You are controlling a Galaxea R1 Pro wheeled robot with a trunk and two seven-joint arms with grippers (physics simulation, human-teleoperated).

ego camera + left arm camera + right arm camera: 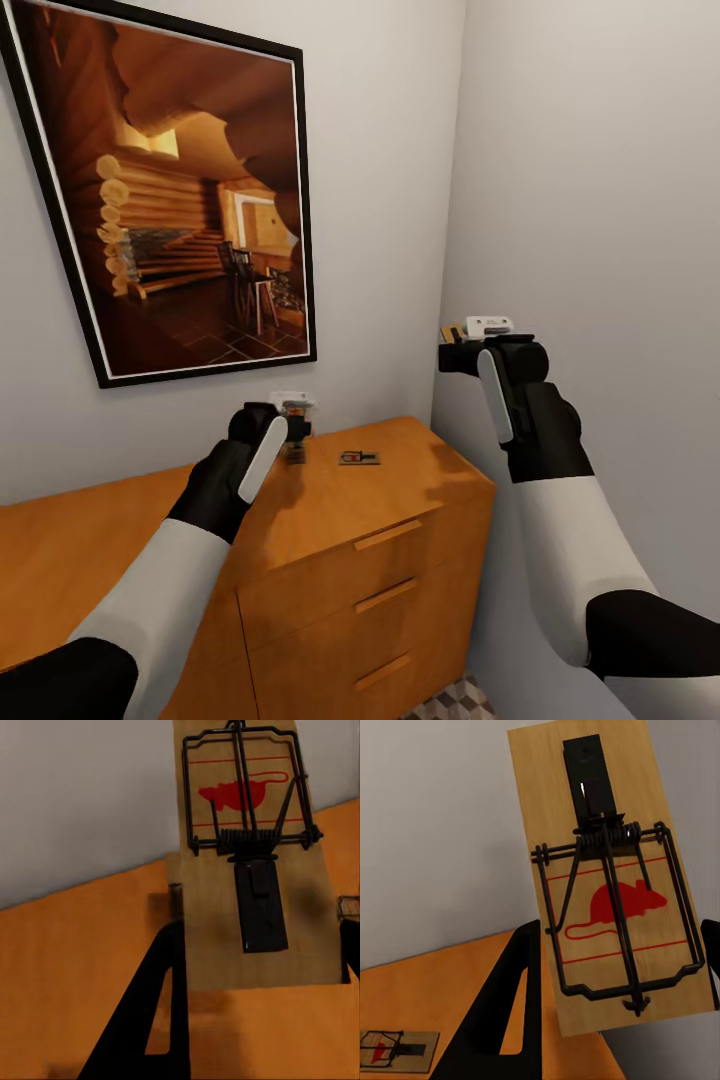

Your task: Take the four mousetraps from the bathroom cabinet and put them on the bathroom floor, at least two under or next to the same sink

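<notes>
Three mousetraps are showing: one (359, 458) lying on the single cabinet (330, 520), one (255, 862) and one (611, 881) in grippers.

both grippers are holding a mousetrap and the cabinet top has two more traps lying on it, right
Not quite. Each gripper does hold a mousetrap: left gripper, right gripper. But on the cabinet top the head view shows one loose mousetrap, not two.

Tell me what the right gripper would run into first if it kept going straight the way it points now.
Probably the grey wall. The right gripper, shut on a mousetrap, points past the cabinet top toward that wall. Depth is unclear, but nothing else seems to lie in its line.
</notes>
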